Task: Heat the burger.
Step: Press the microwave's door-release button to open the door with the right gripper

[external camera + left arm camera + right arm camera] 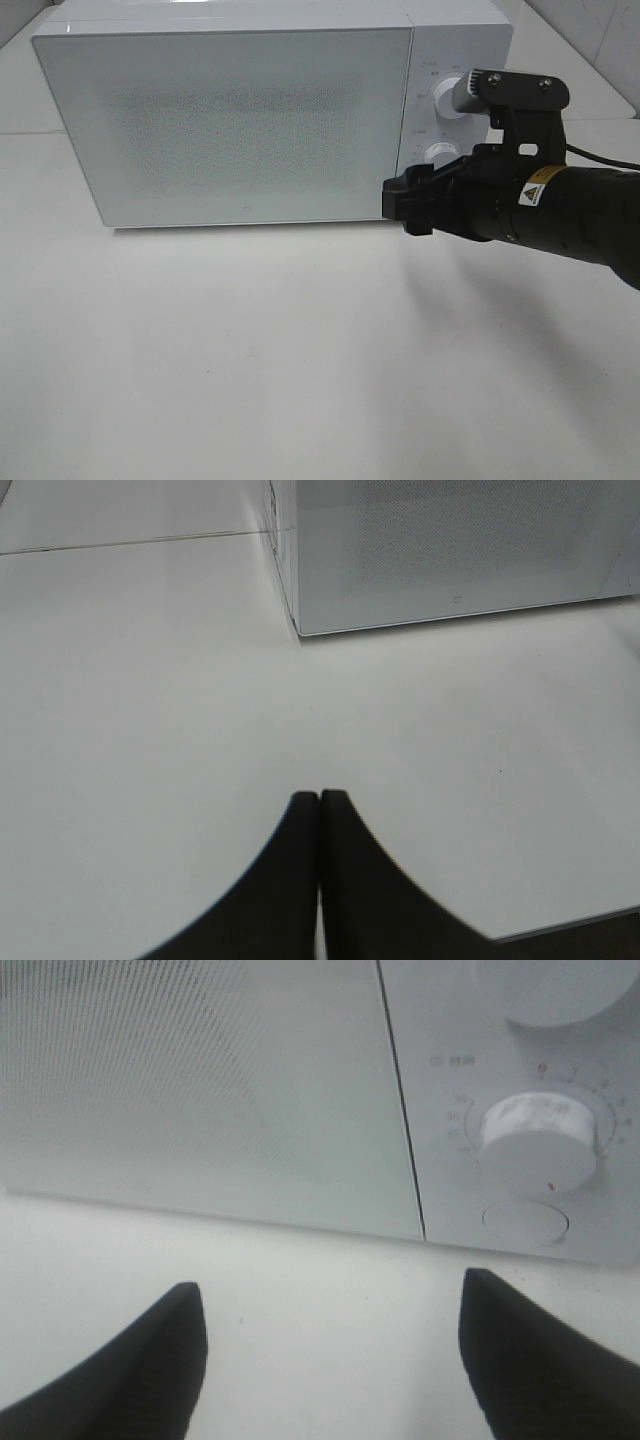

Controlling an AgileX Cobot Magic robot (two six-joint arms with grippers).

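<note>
The burger is not in view in any frame. The white microwave (pixel 240 120) stands at the back of the table with its door (pixel 200 1090) closed. My right gripper (pixel 398 205) is open and empty, held just in front of the microwave's lower right, near the seam between door and control panel. In the right wrist view its two dark fingertips (pixel 150 1360) stand wide apart, with the lower dial (pixel 540 1140) and the round button (pixel 525 1222) ahead. My left gripper (pixel 319 800) is shut and empty above the bare table, off the microwave's left front corner (pixel 298 630).
The control panel has an upper dial (pixel 447 97) and a lower dial (pixel 440 155). The white table (pixel 250 350) stretches in front of the microwave. A black cable (pixel 600 158) runs behind the right arm. The table's edge (pixel 570 925) shows in the left wrist view.
</note>
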